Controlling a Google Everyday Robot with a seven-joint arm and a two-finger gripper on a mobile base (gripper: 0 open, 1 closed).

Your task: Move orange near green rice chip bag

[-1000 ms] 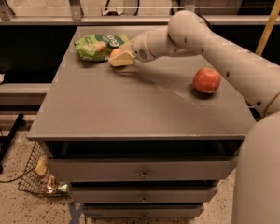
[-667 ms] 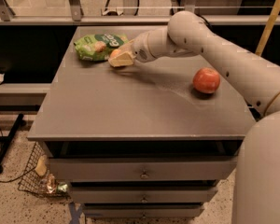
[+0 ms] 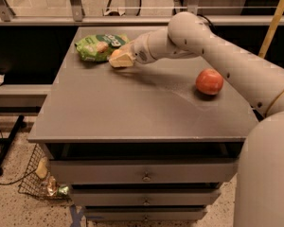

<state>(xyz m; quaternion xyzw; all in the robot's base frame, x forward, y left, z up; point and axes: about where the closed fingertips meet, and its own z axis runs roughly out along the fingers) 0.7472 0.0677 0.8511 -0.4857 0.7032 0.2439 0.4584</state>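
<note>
The green rice chip bag (image 3: pixel 99 46) lies flat at the back left of the grey table top (image 3: pixel 132 108). My gripper (image 3: pixel 120 59) is right beside the bag's right edge, low over the table. A small pale-orange orange (image 3: pixel 116 54) sits between its fingers, mostly covered by them. The white arm reaches in from the right across the back of the table.
A larger glossy red-orange apple (image 3: pixel 209 82) sits on the right part of the table. The table has drawers (image 3: pixel 144 174) below its front edge. A wire basket (image 3: pixel 40 176) with litter stands on the floor at the lower left. A rail runs behind the table.
</note>
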